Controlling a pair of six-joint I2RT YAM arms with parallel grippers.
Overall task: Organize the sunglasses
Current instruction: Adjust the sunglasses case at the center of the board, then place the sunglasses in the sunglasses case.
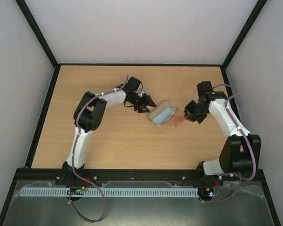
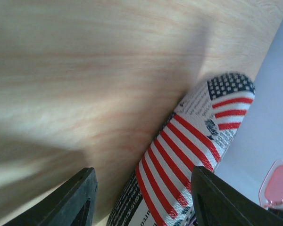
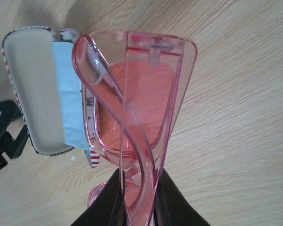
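Observation:
The sunglasses (image 3: 132, 103) have a clear pink frame, reddish lenses and folded arms. My right gripper (image 3: 139, 195) is shut on them at the bridge and holds them just right of the open flag-patterned case (image 1: 161, 114); they also show in the top view (image 1: 179, 121). The case lies open in the right wrist view (image 3: 33, 94) with a light blue cloth (image 3: 68, 89) in it. My left gripper (image 2: 141, 197) is open, its jaws straddling the case's striped lid (image 2: 188, 146). A pink lens (image 2: 278, 183) shows at the far right of the left wrist view.
The wooden table (image 1: 122, 141) is walled by white panels with a black frame. A perforated grey rail (image 1: 108, 192) runs along the near edge between the arm bases.

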